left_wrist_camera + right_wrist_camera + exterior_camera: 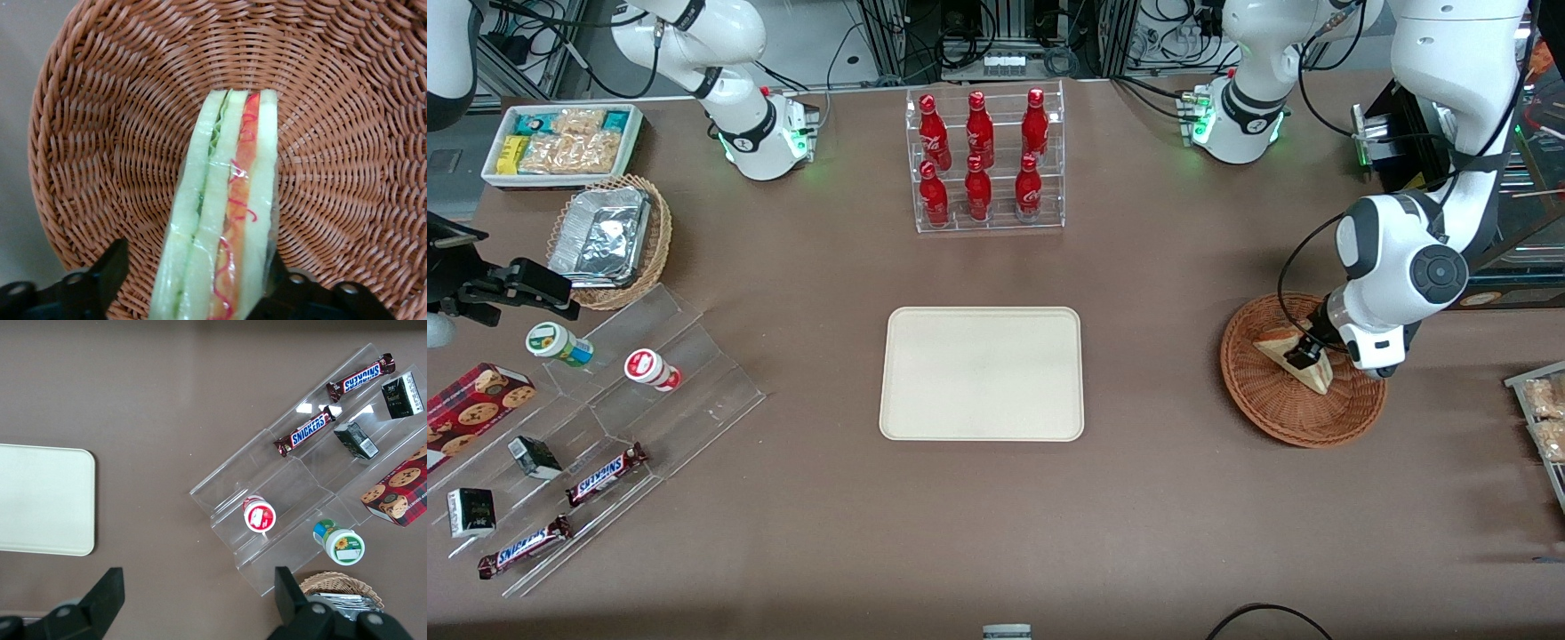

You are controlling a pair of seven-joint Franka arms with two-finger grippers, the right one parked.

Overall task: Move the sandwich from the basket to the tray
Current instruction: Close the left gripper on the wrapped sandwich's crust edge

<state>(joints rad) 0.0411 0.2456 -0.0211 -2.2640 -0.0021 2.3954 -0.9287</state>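
Note:
The sandwich (1319,377) (227,200), a wrapped wedge of pale bread with red and green filling, stands on edge in the reddish-brown woven basket (1263,400) (100,133) toward the working arm's end of the table. My left gripper (1303,356) (200,280) is down in the basket, open, with one finger on each side of the sandwich. One finger touches the wrapper, while a gap of wicker shows between the sandwich and the second finger (110,270). The cream tray (982,373) (40,500) lies bare at the table's middle.
A clear rack of red bottles (985,160) stands farther from the front camera than the tray. Toward the parked arm's end are a stepped acrylic shelf with snacks (605,418), a tan basket of foil trays (609,240) and a white bin of packets (560,142).

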